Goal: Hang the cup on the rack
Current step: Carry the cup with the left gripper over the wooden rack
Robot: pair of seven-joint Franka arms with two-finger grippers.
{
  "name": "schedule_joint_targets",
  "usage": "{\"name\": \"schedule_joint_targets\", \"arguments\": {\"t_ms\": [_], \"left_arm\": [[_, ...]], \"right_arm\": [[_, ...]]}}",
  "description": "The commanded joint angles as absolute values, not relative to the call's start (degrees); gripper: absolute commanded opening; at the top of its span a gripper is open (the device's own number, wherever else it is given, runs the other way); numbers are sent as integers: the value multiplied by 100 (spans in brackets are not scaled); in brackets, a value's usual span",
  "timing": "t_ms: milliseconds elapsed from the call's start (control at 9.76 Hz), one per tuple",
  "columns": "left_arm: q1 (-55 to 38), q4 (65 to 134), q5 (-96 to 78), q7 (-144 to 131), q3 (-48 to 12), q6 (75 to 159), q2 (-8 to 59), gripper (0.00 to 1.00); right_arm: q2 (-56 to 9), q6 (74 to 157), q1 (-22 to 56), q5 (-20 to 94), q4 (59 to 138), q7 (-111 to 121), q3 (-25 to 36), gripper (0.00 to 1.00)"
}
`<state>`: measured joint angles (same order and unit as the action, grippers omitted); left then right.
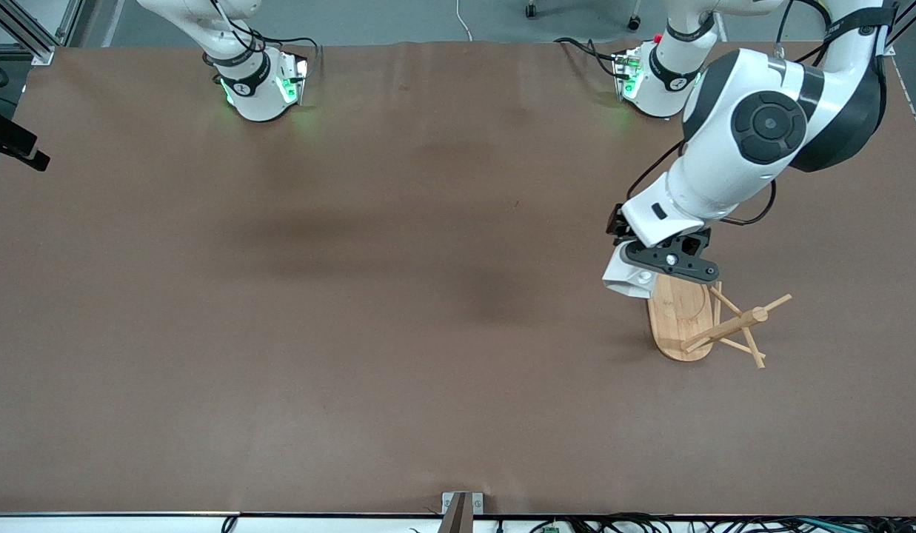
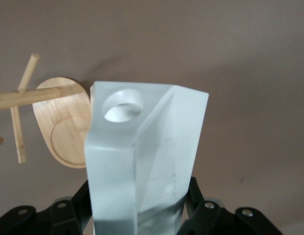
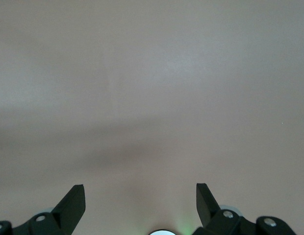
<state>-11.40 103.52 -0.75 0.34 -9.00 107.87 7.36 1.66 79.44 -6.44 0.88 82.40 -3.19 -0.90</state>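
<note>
My left gripper [image 1: 654, 268] is shut on the white faceted cup [image 1: 626, 280] and holds it in the air over the end of the rack's base that lies farther from the front camera. In the left wrist view the cup [image 2: 142, 156] fills the middle, its round handle hole [image 2: 122, 105] facing the camera, with the dark fingers [image 2: 193, 196] pressed on both sides. The bamboo rack [image 1: 713, 326] stands at the left arm's end of the table, with an oval base [image 1: 676, 322], a post and thin crosswise pegs [image 1: 754, 318]. My right gripper [image 3: 140, 196] is open and empty over bare table; its fingers show at the left edge of the front view.
The brown table [image 1: 354, 296] stretches wide toward the right arm's end. My dark right gripper sticks in at that end's edge. A metal clamp [image 1: 461, 507] sits at the table's edge nearest the front camera.
</note>
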Motion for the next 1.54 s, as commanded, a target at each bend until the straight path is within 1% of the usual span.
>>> {"name": "schedule_joint_targets", "arguments": {"t_ms": [0,102,205,410,614,1024,1434], "left_arm": [[-976,11537,-185,605,-826,11197,107,13],[-941,11871,-185,772,-809,11432,-25,13],[-853,12048,-185,1008,-730,11617,-44,13],[-844,12076,-185,1229,-589,11733,26,13],[-835,11989,-176,1493,-414,11812,158,13],[-835,11418,-184,1687,-369,11839,596,13],[-844,11391,-185,1687,-352,12155,764,13]], "right_arm": [[114,7937,-571,-70,8191,-300,-62,100],[114,7937,-571,-279,8191,-90,-62,100],[97,7980,-571,-316,8174,-88,-62,100],[97,8033,-571,-247,8191,-158,-61,100],[79,8033,-571,-229,8183,-158,-53,100],[26,8174,-580,-176,8183,-123,-61,100],[35,8253,-554,-114,8200,-132,-44,100]]}}
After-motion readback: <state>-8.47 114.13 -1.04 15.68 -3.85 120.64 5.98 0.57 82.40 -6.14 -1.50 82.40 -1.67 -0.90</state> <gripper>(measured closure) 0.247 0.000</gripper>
